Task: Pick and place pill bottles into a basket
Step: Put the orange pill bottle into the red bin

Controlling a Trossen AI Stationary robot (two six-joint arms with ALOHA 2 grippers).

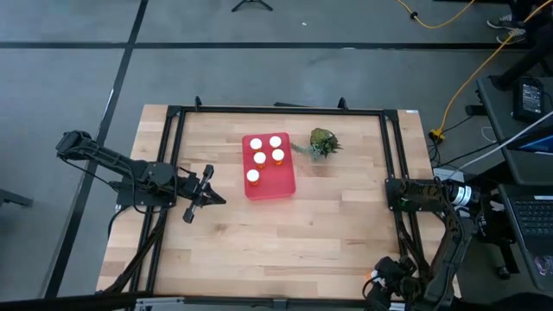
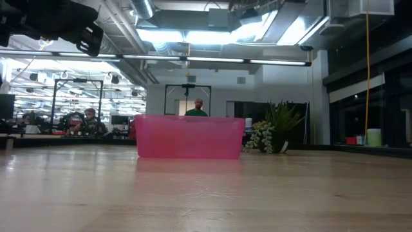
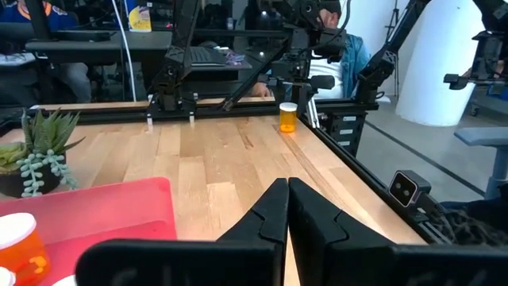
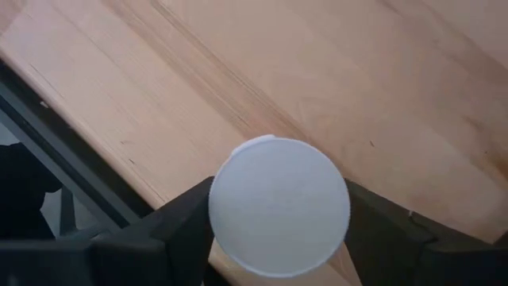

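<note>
The red basket lies at the table's middle and holds several orange pill bottles standing upright with white caps up. It also shows in the low view. One more pill bottle stands upright near the table's right edge, under my right gripper, which points down with a finger on each side of the white cap. My left gripper is shut and empty, left of the basket and above the table, its fingers pointing toward the table's right edge. My right gripper comes from above, pointing down, one finger on each side of the bottle's round white cap, at the bottle's top. The cap hides the exact place of contact. The bottle is upright, and the left wrist view shows its base on the table.
A small green plant stands just right of the basket's far end. Black frame rails run along the table's edges, one close beside the right gripper. Bare wood lies between basket and right rail. People sit in the room behind.
</note>
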